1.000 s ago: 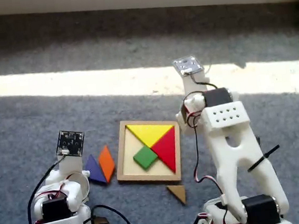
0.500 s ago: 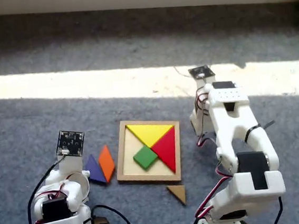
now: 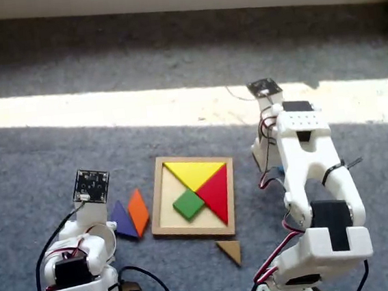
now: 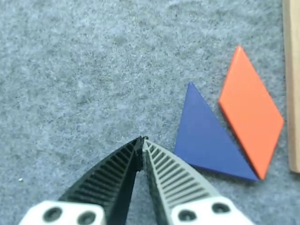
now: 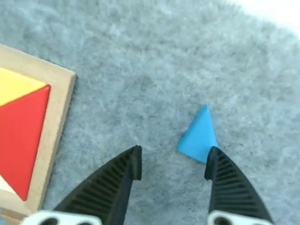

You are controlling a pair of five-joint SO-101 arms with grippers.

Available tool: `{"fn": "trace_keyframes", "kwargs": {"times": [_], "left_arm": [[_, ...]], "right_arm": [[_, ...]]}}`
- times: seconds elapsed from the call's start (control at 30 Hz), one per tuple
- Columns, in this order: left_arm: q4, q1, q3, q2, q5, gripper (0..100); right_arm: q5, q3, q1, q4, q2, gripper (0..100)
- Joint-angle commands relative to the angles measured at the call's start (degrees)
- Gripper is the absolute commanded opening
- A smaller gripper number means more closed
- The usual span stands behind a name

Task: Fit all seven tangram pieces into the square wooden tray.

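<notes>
One light-blue triangle [image 5: 199, 136] under the open right claw [image 5: 174, 151]
Centre it between the fingers [image 5: 220, 183] (it hugs one tip), then lower and close.

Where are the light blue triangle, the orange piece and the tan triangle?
light blue triangle [image 5: 199, 137], right wrist view, its middle
orange piece [image 4: 251, 112], left wrist view, its middle
tan triangle [image 3: 231, 249], high view, its middle

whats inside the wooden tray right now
Three pieces lie in the wooden tray: a yellow triangle, a red triangle and a green square. The rest of its floor is bare wood. The floor beneath those pieces is covered.
</notes>
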Motion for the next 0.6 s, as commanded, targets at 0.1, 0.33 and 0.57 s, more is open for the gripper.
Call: {"fn": "trace_keyframes", "kwargs": {"times": [0.1,0.33,0.57], "left_arm": [[0.4,-0.7,1.1,-1.6,0.4,3],[0.4,-0.7,1.1,-1.6,0.4,3],[0.4,-0.7,1.1,-1.6,0.4,3]], "right_arm": [[7.3,-4.5,0.8,0.1,1.5,22.7],[10.8,-11.1,3.4,0.6,7.9,22.7],[11.2,-11.6,3.4,0.6,12.1,22.7]]}}
